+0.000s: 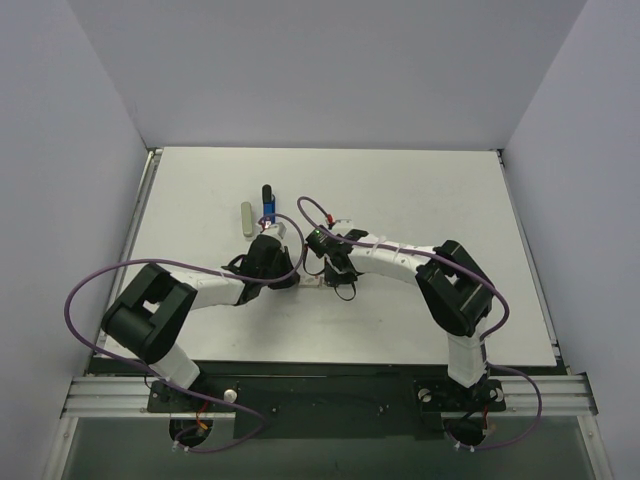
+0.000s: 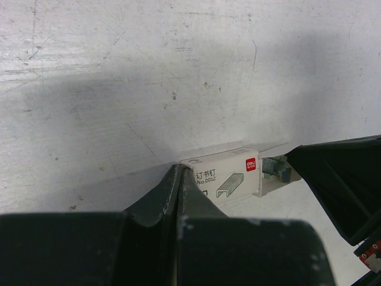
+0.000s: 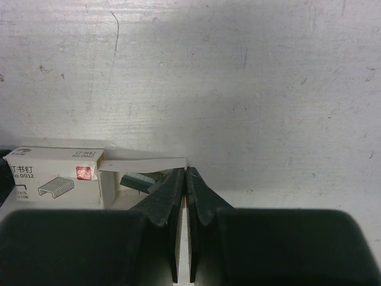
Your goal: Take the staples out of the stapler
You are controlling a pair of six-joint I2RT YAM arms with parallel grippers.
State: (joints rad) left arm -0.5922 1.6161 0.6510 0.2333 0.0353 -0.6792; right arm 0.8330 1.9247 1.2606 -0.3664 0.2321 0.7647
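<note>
The stapler [image 1: 268, 209] is seen just above both hands in the top view, beside a pale bar [image 1: 247, 219], with open counter [image 1: 430, 190] stretching to the right edge. The left hand [image 2: 180, 173] is closed, its tips set against a white box [image 2: 229, 177]. The right hand [image 3: 186, 176] is closed at the drawn-out tray [image 3: 143, 162], in which staples [image 3: 139, 180] are held. "No.0012" and a red "deli" label are printed on the box.
</note>
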